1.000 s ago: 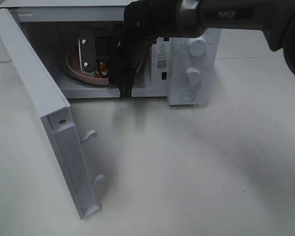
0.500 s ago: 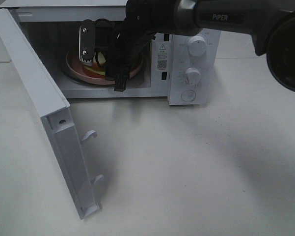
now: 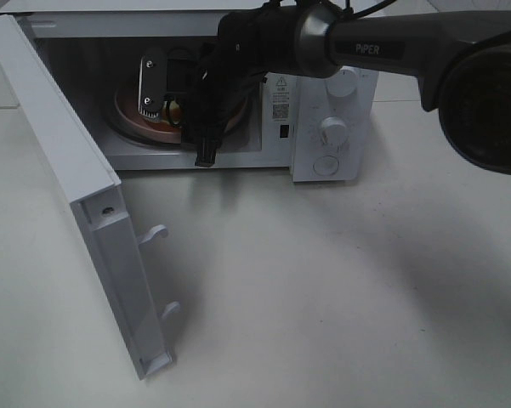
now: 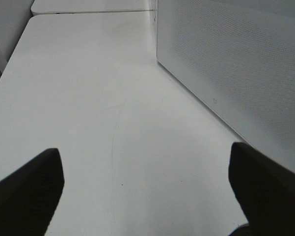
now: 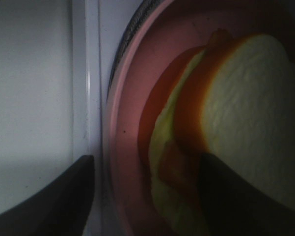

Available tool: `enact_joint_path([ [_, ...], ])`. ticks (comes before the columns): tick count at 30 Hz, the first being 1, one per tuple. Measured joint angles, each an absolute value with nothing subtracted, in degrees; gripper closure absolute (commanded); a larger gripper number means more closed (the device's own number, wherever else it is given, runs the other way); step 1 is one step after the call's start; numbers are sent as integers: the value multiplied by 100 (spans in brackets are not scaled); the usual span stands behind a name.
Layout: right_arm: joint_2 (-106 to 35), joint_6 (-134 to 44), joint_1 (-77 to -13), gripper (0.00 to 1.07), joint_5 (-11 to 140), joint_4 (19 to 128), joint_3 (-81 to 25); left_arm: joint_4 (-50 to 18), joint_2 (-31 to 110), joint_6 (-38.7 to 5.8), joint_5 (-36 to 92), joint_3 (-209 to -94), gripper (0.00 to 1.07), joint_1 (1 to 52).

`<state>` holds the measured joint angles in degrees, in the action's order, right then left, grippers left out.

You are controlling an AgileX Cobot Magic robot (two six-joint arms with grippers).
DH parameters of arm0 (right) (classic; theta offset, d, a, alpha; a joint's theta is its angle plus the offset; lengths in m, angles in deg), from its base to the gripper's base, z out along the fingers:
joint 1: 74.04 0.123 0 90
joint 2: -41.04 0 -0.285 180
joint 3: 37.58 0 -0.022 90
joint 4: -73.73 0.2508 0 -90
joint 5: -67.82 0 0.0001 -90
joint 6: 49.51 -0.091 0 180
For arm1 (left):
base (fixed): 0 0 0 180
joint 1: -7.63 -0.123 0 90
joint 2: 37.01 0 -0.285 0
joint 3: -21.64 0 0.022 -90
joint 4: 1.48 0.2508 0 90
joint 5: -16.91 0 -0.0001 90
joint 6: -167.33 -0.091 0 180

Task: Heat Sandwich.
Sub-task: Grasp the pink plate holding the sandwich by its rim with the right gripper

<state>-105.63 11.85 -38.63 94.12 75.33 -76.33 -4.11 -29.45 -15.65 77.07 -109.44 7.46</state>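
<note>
The sandwich point(image 5: 245, 108), white bread with a tan crust and a yellow-green filling, lies on a round pink plate point(image 5: 130, 123) inside the open microwave point(image 3: 276, 161). From above only a sliver of the sandwich point(image 3: 173, 109) and the plate's rim point(image 3: 129, 117) show. My right gripper point(image 3: 177, 115) reaches into the oven over the plate's front edge. Its jaws are open in the right wrist view point(image 5: 147, 157), one finger outside the plate rim and the other over the bread. My left gripper point(image 4: 147, 196) is open over bare table with nothing between its fingers.
The microwave door point(image 3: 68, 170) swings out to the left, its latch hooks point(image 3: 157, 231) facing the table. The control panel with two knobs point(image 3: 333, 129) is on the right. The oven's perforated side wall point(image 4: 235, 59) stands beside my left gripper. My right arm point(image 3: 383, 47) crosses above the oven.
My right gripper has lifted slightly and shifted left inside the oven, and its jaws have closed a little. The plate and the sandwich stay put.
</note>
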Motion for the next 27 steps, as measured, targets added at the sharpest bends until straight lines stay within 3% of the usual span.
enact_joint_path([
  [24, -10872, 1197, -3863, 55, 9142, 7791, -7684, -411, -2945, -1565, 7707, -10944, 23, 746],
  [26, -10872, 1197, -3863, 59, 9142, 7791, -7684, -411, -2945, -1565, 7707, -10944, 23, 746],
  [27, -10872, 1197, -3863, 66, 9160, 7802, -7684, -411, -2945, -1565, 7707, -10944, 23, 746],
])
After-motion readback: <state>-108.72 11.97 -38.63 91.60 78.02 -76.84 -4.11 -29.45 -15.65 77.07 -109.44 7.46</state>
